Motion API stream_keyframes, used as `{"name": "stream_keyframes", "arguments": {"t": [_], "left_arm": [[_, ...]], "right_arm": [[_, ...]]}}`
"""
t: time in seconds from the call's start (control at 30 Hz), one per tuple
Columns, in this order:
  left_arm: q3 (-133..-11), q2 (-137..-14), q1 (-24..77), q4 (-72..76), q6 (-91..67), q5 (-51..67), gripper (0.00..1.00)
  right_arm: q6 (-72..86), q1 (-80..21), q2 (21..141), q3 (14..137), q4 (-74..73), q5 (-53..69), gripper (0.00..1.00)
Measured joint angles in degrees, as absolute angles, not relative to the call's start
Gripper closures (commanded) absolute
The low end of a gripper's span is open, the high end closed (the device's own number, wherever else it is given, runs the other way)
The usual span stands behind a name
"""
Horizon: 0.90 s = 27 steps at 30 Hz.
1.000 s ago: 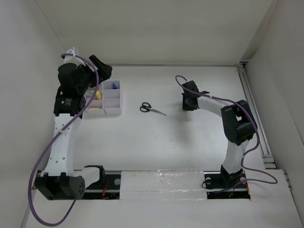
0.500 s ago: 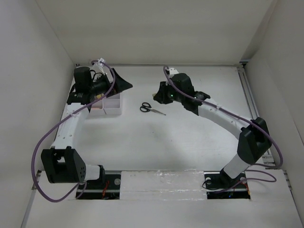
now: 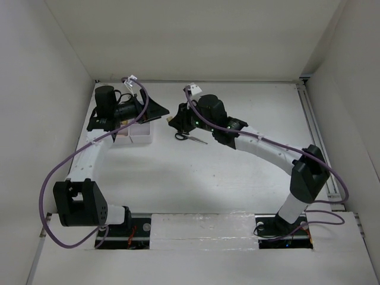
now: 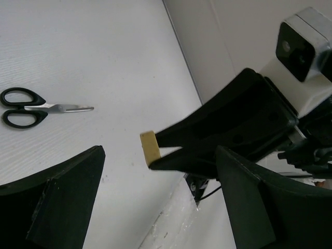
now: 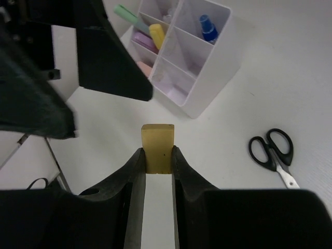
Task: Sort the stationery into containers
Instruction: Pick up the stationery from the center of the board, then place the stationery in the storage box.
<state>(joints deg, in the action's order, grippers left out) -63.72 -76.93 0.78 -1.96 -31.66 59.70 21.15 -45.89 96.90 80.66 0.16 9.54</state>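
Note:
My right gripper (image 5: pixel 158 154) is shut on a small tan block (image 5: pixel 158 147) and holds it above the table, just right of the white six-compartment tray (image 5: pixel 210 88). The tray holds a green highlighter (image 5: pixel 126 15), a yellow one (image 5: pixel 157 34), a purple one (image 5: pixel 143 41), a blue-capped tube (image 5: pixel 207 29) and a pink item (image 5: pixel 143 67). Black-handled scissors (image 3: pixel 190 137) lie flat on the table below the right gripper (image 3: pixel 173 120). My left gripper (image 3: pixel 155 109) is open and empty over the tray's right side (image 3: pixel 142 140), facing the tan block (image 4: pixel 150 148).
The two grippers are close together, tip to tip, with the left gripper's black fingers (image 5: pixel 111 65) between the right gripper and the tray. White enclosure walls stand at the left, back and right. A rail (image 3: pixel 320 148) runs along the right edge.
The right arm has swung left across the table, carrying the tan block to beside the tray. The left arm has stretched out and its gripper has turned to the right.

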Motion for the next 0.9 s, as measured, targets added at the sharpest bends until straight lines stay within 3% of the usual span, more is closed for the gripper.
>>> {"name": "stream_keyframes", "arguments": {"t": [0.13, 0.27, 0.67, 0.9], "left_arm": [[-63.7, -77.1, 0.8, -1.9, -32.0, 59.8, 0.25], [-63.7, -77.3, 0.8, -2.0, -32.2, 59.8, 0.46], [-63.7, -77.7, 0.8, -2.0, -32.2, 59.8, 0.62], [-63.8, -77.9, 0.9, -2.0, -32.2, 60.6, 0.88]], "right_arm": [[20.8, -48.7, 96.9, 80.7, 2.5, 8.5, 1.0], [20.7, -49.8, 96.9, 80.7, 4.5, 7.9, 1.0], [21.0, -49.9, 96.9, 80.7, 7.6, 2.8, 1.0], [21.1, -50.2, 97.4, 80.7, 7.5, 2.1, 1.0]]}}
